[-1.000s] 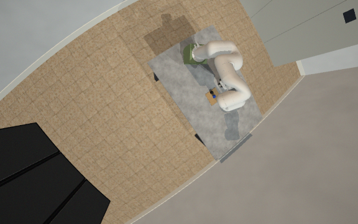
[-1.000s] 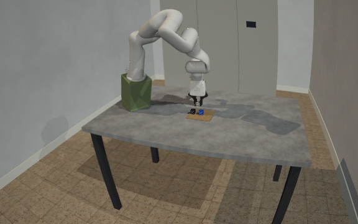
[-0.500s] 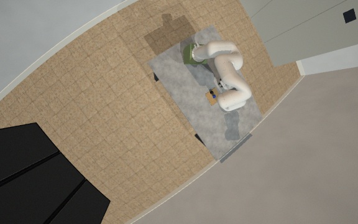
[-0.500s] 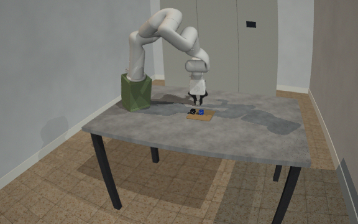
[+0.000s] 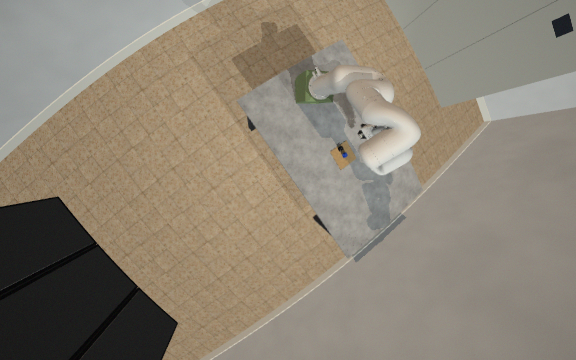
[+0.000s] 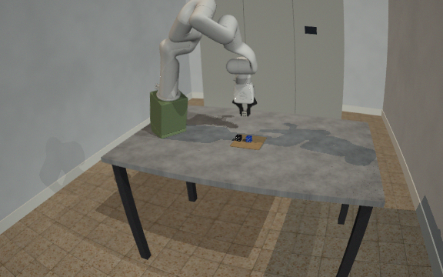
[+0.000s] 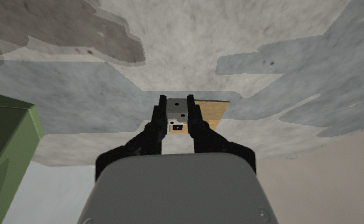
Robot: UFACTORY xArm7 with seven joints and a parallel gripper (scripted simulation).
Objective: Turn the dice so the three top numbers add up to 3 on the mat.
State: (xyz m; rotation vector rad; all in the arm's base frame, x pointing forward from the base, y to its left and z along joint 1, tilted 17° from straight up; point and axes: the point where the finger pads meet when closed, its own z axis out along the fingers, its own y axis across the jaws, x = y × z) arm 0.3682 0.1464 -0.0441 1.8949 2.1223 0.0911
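My gripper (image 7: 177, 103) is shut on a grey die (image 7: 177, 111) and holds it well above the table; it also shows in the side view (image 6: 244, 111). Below it a small tan mat (image 6: 248, 143) lies on the grey table. A black die (image 6: 238, 138) and a blue die (image 6: 248, 138) sit side by side on the mat's far part. In the overhead view the mat (image 5: 340, 154) carries both dice beside my arm. In the wrist view the mat (image 7: 214, 114) shows partly behind the fingers, and of the two dice on it only the blue one is hidden.
The green base block (image 6: 168, 113) of my arm stands at the table's far left corner. The grey table (image 6: 252, 154) has edges all round, with tiled floor below.
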